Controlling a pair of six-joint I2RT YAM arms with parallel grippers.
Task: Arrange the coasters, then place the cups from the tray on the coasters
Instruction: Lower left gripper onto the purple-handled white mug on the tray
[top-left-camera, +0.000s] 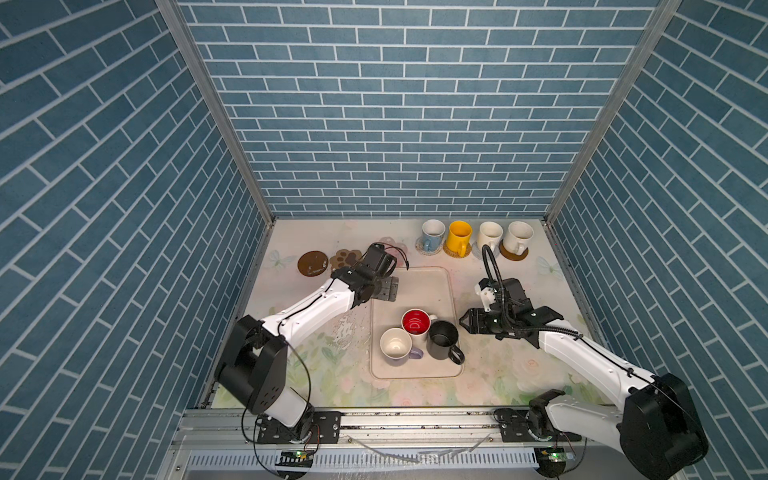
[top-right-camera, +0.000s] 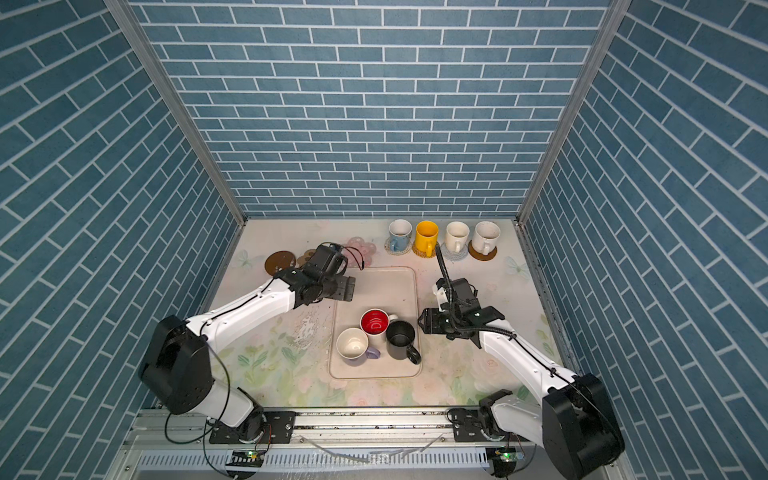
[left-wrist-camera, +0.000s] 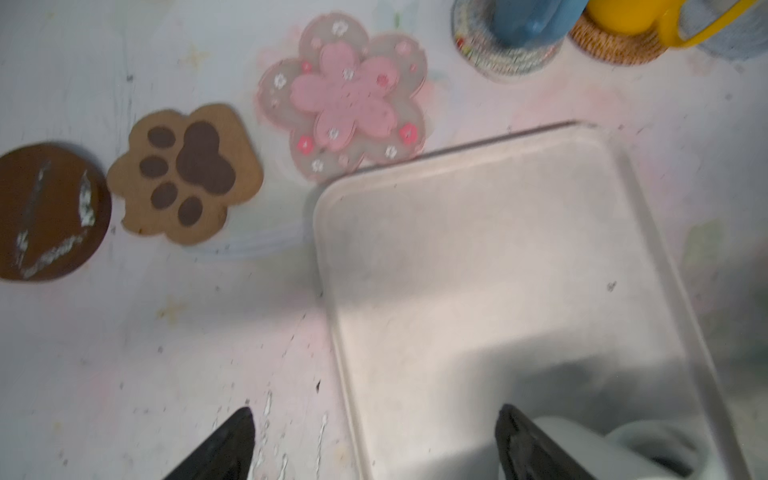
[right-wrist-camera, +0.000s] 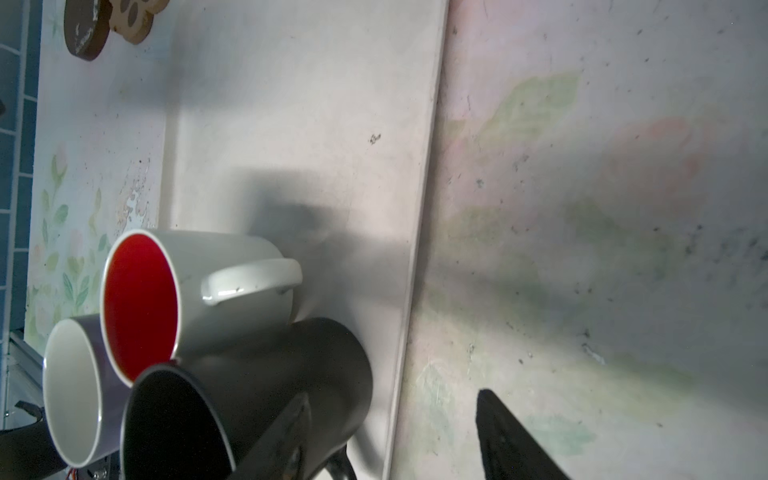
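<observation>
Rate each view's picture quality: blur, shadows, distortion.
Left wrist view: motion-blurred, paw coaster and flower coaster smeared, soft shadow across the tray. Right wrist view: sharper on the red-lined cup, broad dark shadow over the tablecloth. Both top views: crisp, evenly lit, brick walls splaying outward as with a wide lens.

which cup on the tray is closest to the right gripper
The black mug, at the tray edge beside the right gripper; the red-lined mug and the lavender mug sit farther left.
</observation>
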